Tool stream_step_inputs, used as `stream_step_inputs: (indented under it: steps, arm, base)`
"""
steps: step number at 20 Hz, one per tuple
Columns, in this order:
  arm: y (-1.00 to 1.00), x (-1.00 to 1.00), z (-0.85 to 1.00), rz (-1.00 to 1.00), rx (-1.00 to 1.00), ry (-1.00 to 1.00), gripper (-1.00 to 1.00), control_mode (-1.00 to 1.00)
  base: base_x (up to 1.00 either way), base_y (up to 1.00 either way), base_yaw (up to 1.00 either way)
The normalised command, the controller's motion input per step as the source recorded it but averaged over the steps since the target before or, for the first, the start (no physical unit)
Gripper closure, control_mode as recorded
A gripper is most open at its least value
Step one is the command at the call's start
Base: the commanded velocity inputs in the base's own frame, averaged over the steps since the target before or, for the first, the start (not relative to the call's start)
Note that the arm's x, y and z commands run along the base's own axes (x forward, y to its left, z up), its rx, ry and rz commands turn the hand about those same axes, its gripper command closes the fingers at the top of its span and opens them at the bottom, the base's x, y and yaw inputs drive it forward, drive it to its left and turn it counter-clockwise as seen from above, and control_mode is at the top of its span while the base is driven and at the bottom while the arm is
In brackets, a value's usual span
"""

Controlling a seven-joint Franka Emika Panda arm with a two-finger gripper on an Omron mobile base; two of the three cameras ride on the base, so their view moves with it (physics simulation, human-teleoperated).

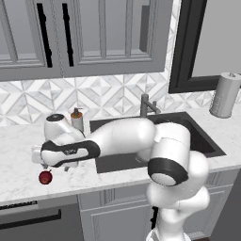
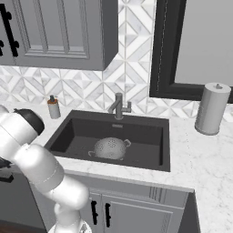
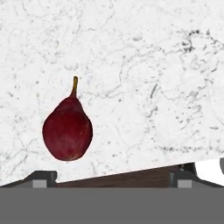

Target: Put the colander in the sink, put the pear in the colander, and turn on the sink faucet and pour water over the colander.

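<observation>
hand view gives you the gripper (image 3: 109,177) spread wide above the pear (image 3: 67,130); colander (image 2: 109,148) sits in the sink (image 2: 150,136); no readable writing.

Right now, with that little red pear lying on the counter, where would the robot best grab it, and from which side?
Probably across the pear's wide round belly, coming straight down from above. It lies on its side on the white marble counter, stem pointing along the surface, so the belly offers two opposite curved flanks for the fingers. The thin stem and narrow neck would likely slip. The tool hovers beside it, fingers spread apart.
</observation>
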Motion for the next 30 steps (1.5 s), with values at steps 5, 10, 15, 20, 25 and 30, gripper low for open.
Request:
stream_step_inputs:
  steps: [5, 10, 15, 20, 25, 30]
  arm:
    - [0.17, 0.01, -0.12, 0.00, 0.00, 0.00, -1.00, -1.00]
    - [0.27, 0.03, -0.14, 0.00, 0.00, 0.00, -1.00, -1.00]
    - [0.18, 0.00, -0.12, 0.00, 0.00, 0.00, -1.00, -1.00]
    - [0.11, 0.02, -0.09, 0.00, -0.01, 0.00, -1.00, -1.00]
    - [0.07, 0.09, -0.14, 0.00, -0.04, 0.00, -1.00, -1.00]
    - [0.01, 0.00, -0.22, 0.00, -0.05, 0.00, -1.00, -1.00]
  base:
    - [0.00, 0.00, 0.00]
    - [0.00, 0.00, 0.00]
    - [0.00, 0.00, 0.00]
    - [0.00, 0.00, 0.00]
    - [0.00, 0.00, 0.00]
    - [0.00, 0.00, 0.00]
